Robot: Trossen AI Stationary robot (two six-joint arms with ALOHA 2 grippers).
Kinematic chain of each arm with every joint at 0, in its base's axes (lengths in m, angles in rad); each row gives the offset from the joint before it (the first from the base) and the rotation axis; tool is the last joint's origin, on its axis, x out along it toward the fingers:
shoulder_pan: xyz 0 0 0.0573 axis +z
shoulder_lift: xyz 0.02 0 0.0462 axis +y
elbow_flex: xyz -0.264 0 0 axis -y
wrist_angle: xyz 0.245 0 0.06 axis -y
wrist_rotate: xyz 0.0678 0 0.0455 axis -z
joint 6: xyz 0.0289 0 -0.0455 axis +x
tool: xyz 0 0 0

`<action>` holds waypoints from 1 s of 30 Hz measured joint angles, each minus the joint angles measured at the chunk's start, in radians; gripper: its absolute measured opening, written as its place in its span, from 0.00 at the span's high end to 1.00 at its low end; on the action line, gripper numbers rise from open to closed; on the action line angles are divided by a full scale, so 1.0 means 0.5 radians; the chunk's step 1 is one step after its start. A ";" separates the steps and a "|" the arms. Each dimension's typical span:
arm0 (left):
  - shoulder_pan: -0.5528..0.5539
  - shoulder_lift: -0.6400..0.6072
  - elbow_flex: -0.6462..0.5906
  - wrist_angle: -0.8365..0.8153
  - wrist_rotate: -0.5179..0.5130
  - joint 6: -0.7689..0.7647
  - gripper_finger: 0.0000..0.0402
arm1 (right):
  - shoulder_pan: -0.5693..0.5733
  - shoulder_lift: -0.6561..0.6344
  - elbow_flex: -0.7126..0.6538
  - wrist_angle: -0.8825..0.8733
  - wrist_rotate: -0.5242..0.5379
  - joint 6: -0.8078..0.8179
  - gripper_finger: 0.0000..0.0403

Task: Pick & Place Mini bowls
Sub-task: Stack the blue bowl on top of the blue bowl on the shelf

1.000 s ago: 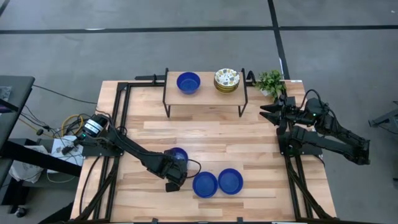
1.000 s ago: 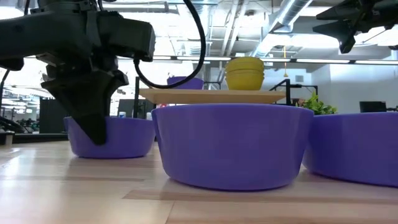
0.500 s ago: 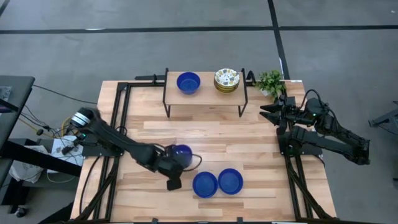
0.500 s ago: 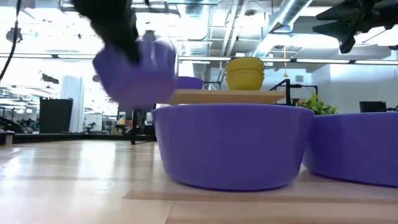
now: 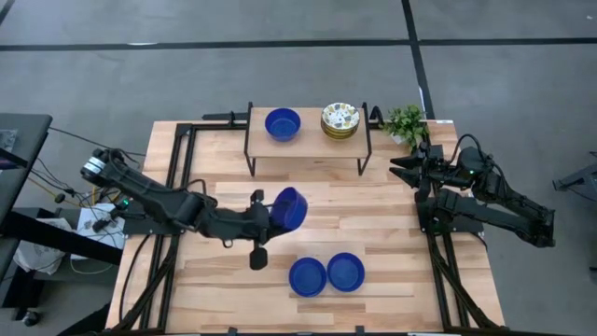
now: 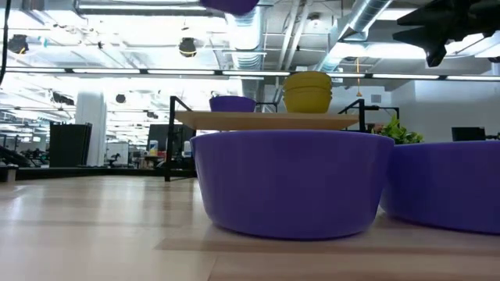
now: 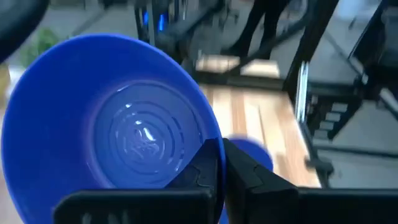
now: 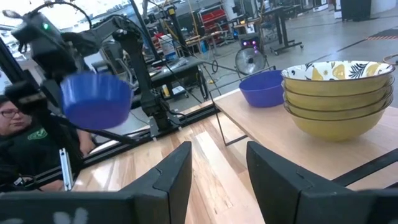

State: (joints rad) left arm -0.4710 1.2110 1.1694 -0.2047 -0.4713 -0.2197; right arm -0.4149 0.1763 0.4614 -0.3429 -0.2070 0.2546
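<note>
My left gripper [image 5: 273, 211] is shut on a blue mini bowl [image 5: 290, 207], held high over the middle of the table; the low view shows only the bowl's underside [image 6: 230, 5] at the top. Two more blue bowls [image 5: 307, 276] [image 5: 345, 271] stand on their bases near the table's near edge. On the raised shelf [image 5: 308, 140] at the far side stand one blue bowl [image 5: 283, 123] and a stack of patterned bowls [image 5: 340, 120]. My right gripper [image 8: 214, 168] waits open at the table's right edge, with nothing between its fingers. My left gripper pinches the bowl's rim [image 7: 208, 134] with one finger inside the bowl and one outside. The fingers come nearly level from the table's left. The bowl is lifted clear of the table and tilted, its opening turned partly toward the arm.
A small potted plant [image 5: 406, 121] stands at the far right corner, beside the shelf. Black frame rails [image 5: 182, 168] run along the table's left and right sides. Bare wood lies between the shelf and the two near bowls.
My left gripper has risen from the table with the blue bowl and gone toward the far edge. It has tipped from pointing down to nearly level. The bowl, which stood on the table beside the two near bowls, is now lifted clear and tilted.
</note>
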 joint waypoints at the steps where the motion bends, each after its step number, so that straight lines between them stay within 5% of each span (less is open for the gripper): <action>1: 0.008 0.002 0.000 0.067 -0.001 0.042 0.99 | 0.000 0.000 0.000 0.000 0.000 0.000 0.64; 6: 0.047 0.036 -0.003 0.184 -0.028 0.164 0.99 | 0.000 0.000 0.000 0.001 0.000 0.000 0.65; 18: 0.429 0.113 -0.003 0.126 -0.553 0.549 0.99 | 0.000 0.000 0.000 0.000 -0.002 0.015 0.65; 30: 1.059 0.113 0.161 0.128 -0.486 0.954 0.99 | 0.000 0.000 0.000 0.000 0.132 0.016 0.66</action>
State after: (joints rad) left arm 0.0585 1.2675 1.2497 -0.1408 -0.7145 0.2574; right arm -0.4149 0.1764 0.4614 -0.3428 -0.1407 0.2627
